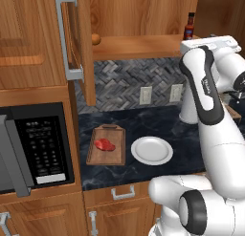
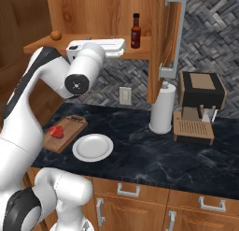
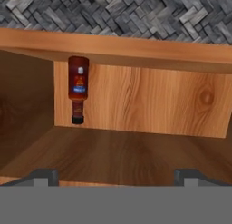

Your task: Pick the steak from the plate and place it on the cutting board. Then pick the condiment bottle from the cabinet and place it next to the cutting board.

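The steak (image 1: pixel 104 144) (image 2: pixel 57 132) lies flat on the cutting board (image 1: pixel 113 157) (image 2: pixel 68 134), left of the white plate (image 1: pixel 152 150) (image 2: pixel 92 147), which has nothing on it. The condiment bottle (image 1: pixel 190 26) (image 2: pixel 136 31) (image 3: pixel 78 89) stands upright on the cabinet shelf (image 1: pixel 139 46) (image 2: pixel 142 51). It appears upside down in the rolled hand view. My gripper (image 3: pixel 117 177) is raised level with the shelf and faces into the cabinet, open and holding nothing. The bottle is well ahead of it and off to one side of the fingers.
The cabinet door (image 1: pixel 76 39) (image 2: pixel 170 33) hangs open with its grey handle outward. A small round orange thing (image 1: pixel 95 38) (image 2: pixel 56 35) sits on the shelf. A black microwave (image 1: pixel 38 144), a paper-towel roll (image 2: pixel 163 108) and a coffee machine (image 2: pixel 198 108) flank the work area.
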